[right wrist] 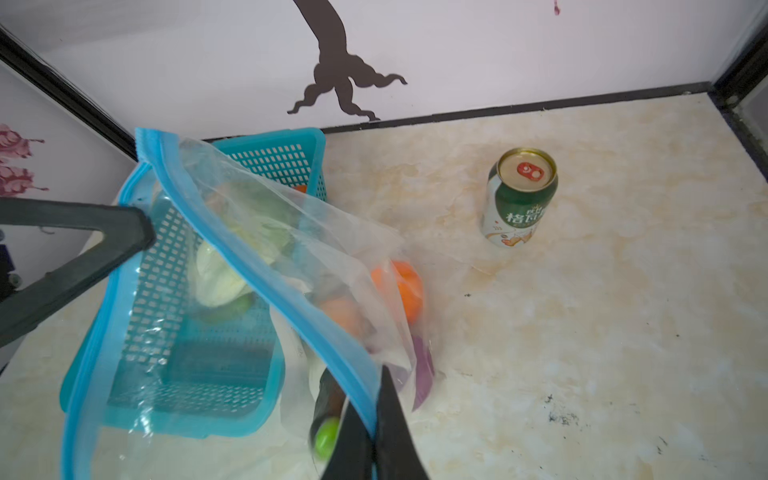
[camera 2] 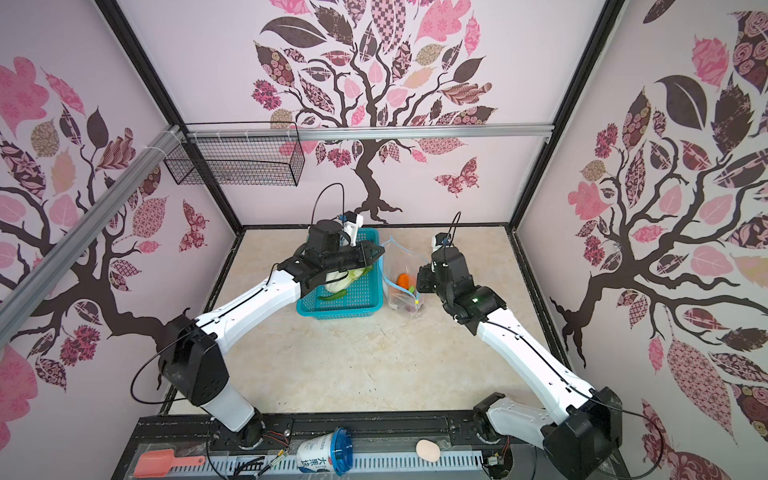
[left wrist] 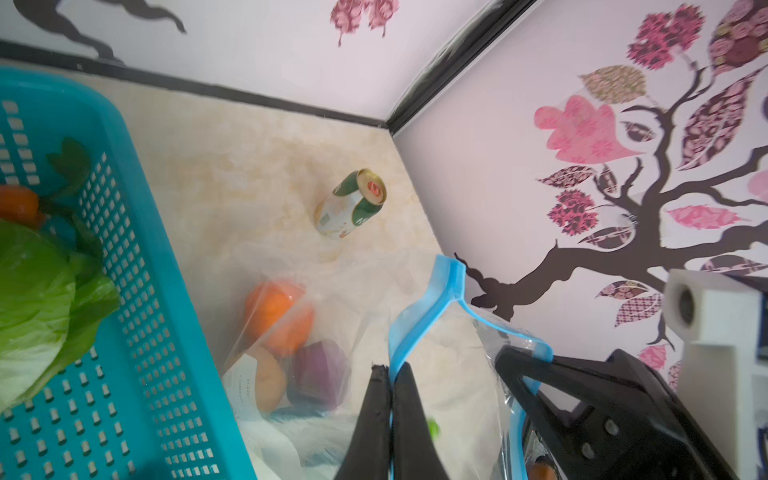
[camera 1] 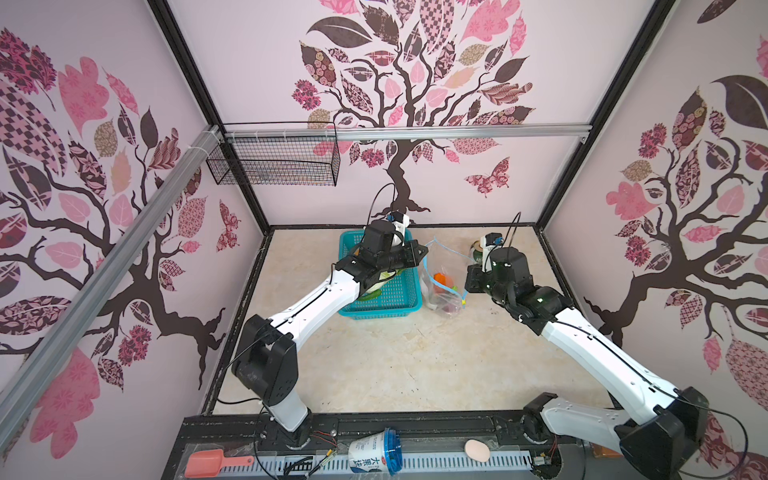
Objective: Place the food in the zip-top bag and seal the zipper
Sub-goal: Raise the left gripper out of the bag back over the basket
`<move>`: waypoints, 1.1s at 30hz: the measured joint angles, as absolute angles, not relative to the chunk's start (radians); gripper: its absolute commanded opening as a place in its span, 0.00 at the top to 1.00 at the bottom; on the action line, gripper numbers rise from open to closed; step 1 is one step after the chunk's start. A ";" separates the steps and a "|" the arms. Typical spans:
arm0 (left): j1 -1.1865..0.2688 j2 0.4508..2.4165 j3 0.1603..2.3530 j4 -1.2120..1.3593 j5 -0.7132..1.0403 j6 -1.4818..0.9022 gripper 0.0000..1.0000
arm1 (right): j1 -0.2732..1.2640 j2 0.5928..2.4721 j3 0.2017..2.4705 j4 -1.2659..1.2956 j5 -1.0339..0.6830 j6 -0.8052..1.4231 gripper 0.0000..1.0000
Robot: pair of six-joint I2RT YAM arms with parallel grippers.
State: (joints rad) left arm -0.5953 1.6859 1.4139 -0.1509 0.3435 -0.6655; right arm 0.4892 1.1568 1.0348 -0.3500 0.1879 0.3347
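Note:
The clear zip-top bag [camera 1: 442,291] [camera 2: 401,291] stands just right of the teal basket [camera 1: 395,291], its mouth held apart. My left gripper [left wrist: 390,368] [camera 1: 426,251] is shut on one side of the blue zipper [left wrist: 419,307]. My right gripper [right wrist: 370,395] [camera 1: 467,286] is shut on the other side of the zipper [right wrist: 257,266]. Inside the bag lie an orange pumpkin [left wrist: 276,311], a purple onion [left wrist: 318,374], a potato [left wrist: 266,382] and a green piece [right wrist: 326,436]. The napa cabbage [left wrist: 37,299], a carrot [left wrist: 16,203] and a green pod [camera 2: 332,296] lie in the basket.
A green-white drink can [right wrist: 519,195] [left wrist: 351,203] stands behind the right gripper near the back wall. A black wire basket [camera 1: 274,166] hangs on the back wall. On the front rail lie a cup [camera 1: 374,453], a pink scoop [camera 1: 208,461] and a pinkish egg [camera 1: 477,451].

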 measured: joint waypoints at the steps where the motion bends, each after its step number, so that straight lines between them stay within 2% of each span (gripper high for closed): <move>1: -0.595 1.699 1.414 -0.160 0.347 -0.668 1.00 | 0.489 1.156 1.030 -0.356 0.190 0.334 1.00; 11: -0.596 1.651 1.415 -0.164 0.365 -0.672 1.00 | 0.488 1.034 1.028 -0.377 0.202 0.311 1.00; 16: -0.599 1.673 1.446 -0.164 0.395 -0.658 1.00 | 0.488 0.955 1.034 -0.375 0.123 0.313 1.00; 22: -0.580 1.748 1.471 -0.185 0.398 -0.643 1.00 | 0.488 0.970 0.927 -0.278 0.018 0.354 1.00; 23: -0.575 1.756 1.471 -0.197 0.394 -0.639 0.92 | 0.488 0.984 0.912 -0.272 0.005 0.361 1.00; 26: -0.565 1.761 1.471 -0.226 0.378 -0.622 0.53 | 0.488 1.018 0.890 -0.249 -0.010 0.370 1.00; 27: -0.562 1.759 1.471 -0.232 0.370 -0.620 0.44 | 0.488 1.023 0.887 -0.244 -0.013 0.372 1.00; 30: -0.554 1.757 1.471 -0.260 0.348 -0.611 0.33 | 0.488 1.024 0.887 -0.219 -0.013 0.374 1.00; 33: -0.541 1.741 1.471 -0.316 0.320 -0.579 0.29 | 0.488 1.024 0.884 -0.190 -0.013 0.374 1.00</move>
